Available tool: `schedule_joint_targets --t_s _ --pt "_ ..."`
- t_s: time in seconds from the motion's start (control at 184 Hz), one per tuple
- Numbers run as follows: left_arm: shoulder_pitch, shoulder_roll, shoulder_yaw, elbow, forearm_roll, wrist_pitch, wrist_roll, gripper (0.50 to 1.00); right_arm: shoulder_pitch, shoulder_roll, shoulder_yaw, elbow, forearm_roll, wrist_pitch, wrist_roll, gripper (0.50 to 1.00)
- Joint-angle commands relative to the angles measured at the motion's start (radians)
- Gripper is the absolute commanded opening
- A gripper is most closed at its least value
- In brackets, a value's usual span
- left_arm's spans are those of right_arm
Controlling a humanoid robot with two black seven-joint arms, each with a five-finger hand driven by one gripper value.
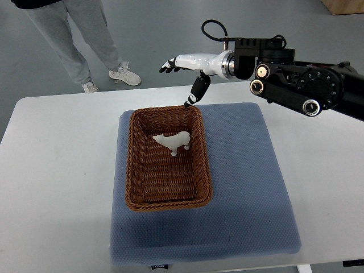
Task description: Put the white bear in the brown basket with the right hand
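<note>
1. At the far left you see the white surface [51, 170], its left part bare, with a rounded corner at the back.
2. Behind that corner, on the grey floor [159, 34], a person [79, 34] stands in grey trousers and white shoes; only the legs show.
3. Moving right, a blue padded mat [250, 187] lies on the surface, and the brown basket [136, 170] sits on its left half.
4. Inside the basket, toward its back right part, the white bear [173, 141] stands on the woven bottom, head pointing left.
5. Just beyond the basket's back rim you find the right hand [185, 71], held above the surface, its fingers spread and holding nothing; the dark thumb points down toward the rim.
6. Further right, its black arm [307, 85] runs off the right edge, above the mat's back corner.
7. At the top right corner a bit of something wooden [344, 5] shows on the floor.
</note>
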Motion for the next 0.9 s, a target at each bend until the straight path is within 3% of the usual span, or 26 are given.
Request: schedule_joint_targets --t_s 0.0,0.163,0.452,0.561,0.676,0.894 --pt "-0.001 0.0 0.0 -0.001 0.0 0.0 0.0 1.0 -0.089 -0.04 0.149 -0.013 0.061 -0.057 0.001 0.917" --pt "-0.001 0.0 0.0 -0.001 0.0 0.0 0.0 1.0 -0.242 -0.032 0.428 -0.013 0.067 -0.154 0.003 0.917" --pt "0.001 0.0 0.0 -0.001 0.0 0.0 0.0 1.0 -0.381 0.071 0.822 -0.02 0.21 -0.168 0.038 0.917" --pt "0.001 0.0 0.0 -0.001 0.0 0.0 0.0 1.0 -0.459 0.107 0.974 -0.025 0.328 -0.195 0.119 0.917" --pt "0.001 0.0 0.0 -0.001 0.0 0.0 0.0 1.0 -0.505 0.129 1.054 -0.057 0.455 -0.191 0.199 0.917" --pt "0.001 0.0 0.0 -0.001 0.0 0.0 0.0 1.0 -0.517 0.129 1.066 -0.213 0.745 -0.197 0.204 0.917"
